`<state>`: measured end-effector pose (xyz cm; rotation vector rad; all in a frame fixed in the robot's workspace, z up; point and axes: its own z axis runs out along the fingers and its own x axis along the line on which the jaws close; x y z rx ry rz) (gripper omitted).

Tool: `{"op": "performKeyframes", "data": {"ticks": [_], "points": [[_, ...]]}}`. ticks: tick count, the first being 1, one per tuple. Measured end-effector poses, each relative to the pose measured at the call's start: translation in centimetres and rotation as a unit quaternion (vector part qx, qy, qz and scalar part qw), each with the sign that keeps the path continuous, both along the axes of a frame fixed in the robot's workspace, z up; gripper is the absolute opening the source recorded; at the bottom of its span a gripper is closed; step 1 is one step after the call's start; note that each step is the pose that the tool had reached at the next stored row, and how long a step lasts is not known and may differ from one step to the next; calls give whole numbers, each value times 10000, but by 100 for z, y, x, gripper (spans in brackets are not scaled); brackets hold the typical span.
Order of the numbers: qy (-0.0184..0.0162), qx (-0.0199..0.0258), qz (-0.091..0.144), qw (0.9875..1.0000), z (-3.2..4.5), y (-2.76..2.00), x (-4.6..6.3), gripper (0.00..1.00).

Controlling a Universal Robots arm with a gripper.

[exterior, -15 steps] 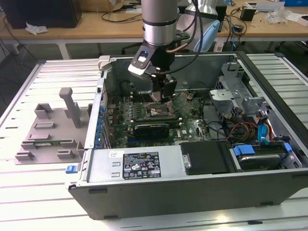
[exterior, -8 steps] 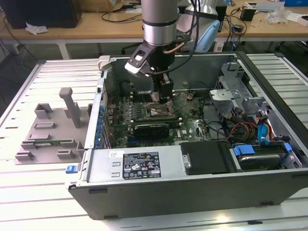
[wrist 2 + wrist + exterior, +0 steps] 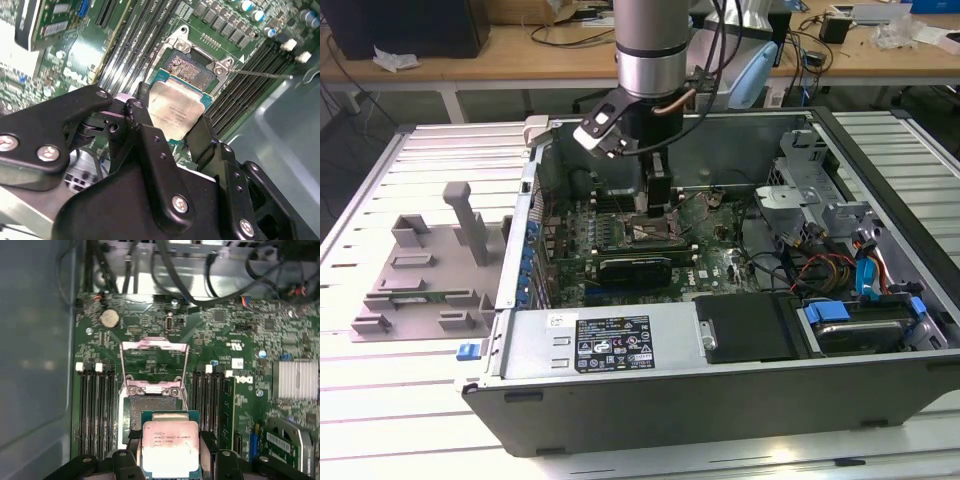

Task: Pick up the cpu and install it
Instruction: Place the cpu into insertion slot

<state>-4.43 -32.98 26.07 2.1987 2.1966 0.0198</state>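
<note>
The cpu (image 3: pixel 171 447) is a small silvery square chip with a thin teal rim, and my gripper (image 3: pixel 171 462) is shut on it, one black finger on each side. In the second wrist view the cpu (image 3: pixel 175 107) hangs tilted between the fingers (image 3: pixel 142 122), just short of the open socket (image 3: pixel 192 67) and partly over its near edge. The socket (image 3: pixel 152 407) shows bare contacts, and its metal load plate (image 3: pixel 154 365) is flipped back. In the exterior view my gripper (image 3: pixel 655 205) reaches down into the computer case (image 3: pixel 880 370), right above the socket (image 3: pixel 655 233).
Memory slots (image 3: pixel 95 405) flank the socket on both sides. Cables (image 3: pixel 820 265) and a drive cage (image 3: pixel 800 190) fill the case toward the exterior view's right. A grey plastic tray (image 3: pixel 420 270) with upright blocks lies outside the case, on the slatted table at the exterior view's left.
</note>
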Motion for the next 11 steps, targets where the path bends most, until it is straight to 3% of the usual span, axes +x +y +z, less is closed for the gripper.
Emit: {"op": "performKeyframes", "data": {"ticks": [3, 7, 11], "points": [[0, 0, -13, 10000, -1, 1, 0, 55], [0, 0, 326, 9995, -25, 2, 0, 55], [-4, 1, 336, 9994, -41, 2, 0, 55]]}}
